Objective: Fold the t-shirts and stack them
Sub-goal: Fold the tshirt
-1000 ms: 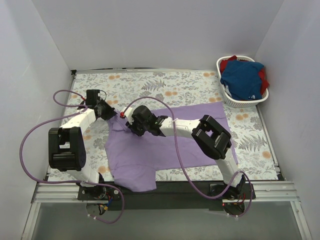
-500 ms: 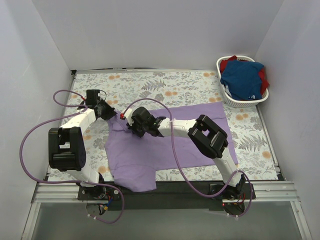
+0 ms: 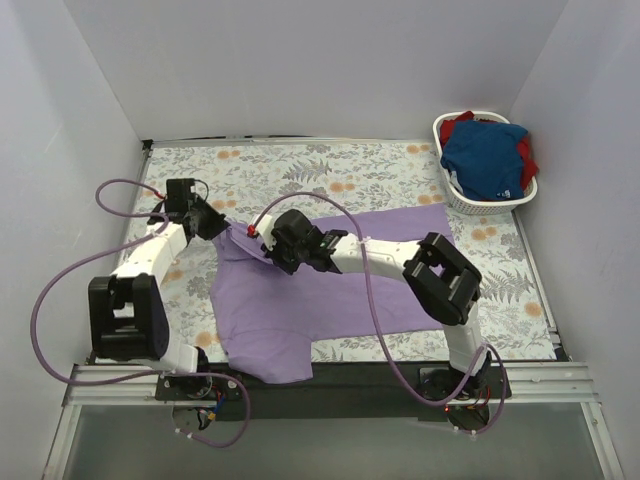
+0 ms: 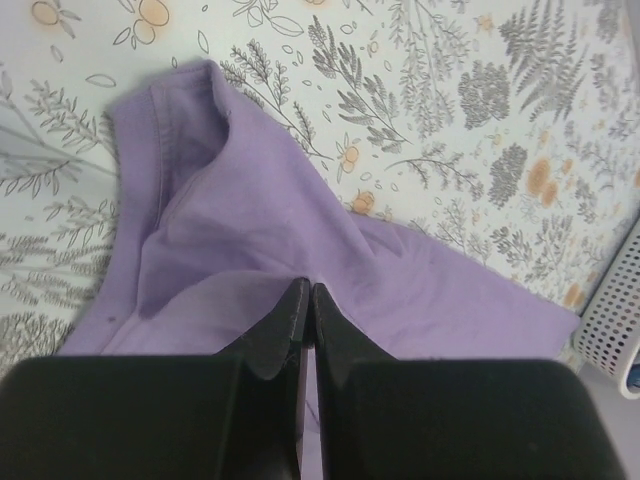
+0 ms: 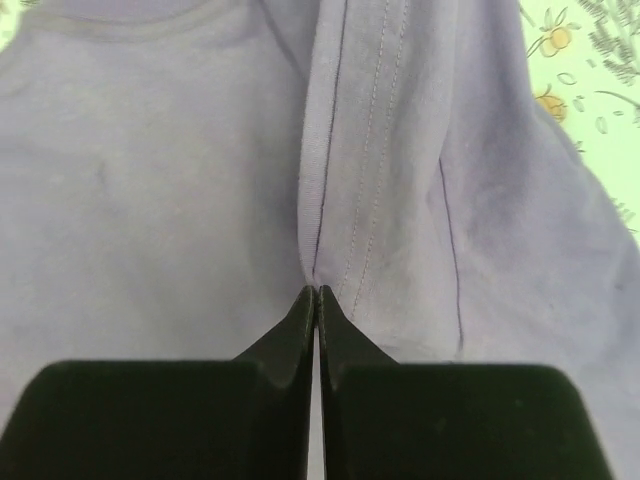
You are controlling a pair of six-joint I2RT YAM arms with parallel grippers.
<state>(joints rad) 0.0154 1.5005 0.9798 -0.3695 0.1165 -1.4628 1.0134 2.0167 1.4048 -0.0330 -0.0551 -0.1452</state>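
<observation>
Two grips on soft lavender tee (image 3: 290,305): L pincer (image 3: 224,228) and R pincer (image 3: 262,242) both clamped shut on its cloth nr far-left edge, R on double-stitched seam. Spread rumpled across floral-print desk (image 3: 300,165). Blue tee (image 3: 485,158), red tee (image 3: 527,160) heaped in white lattice basket (image 3: 470,205), far-right corner.

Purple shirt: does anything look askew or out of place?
Yes. The purple shirt lies crooked and wrinkled, one corner hanging over the table's near edge. The left gripper and right gripper pinch its far left part.
</observation>
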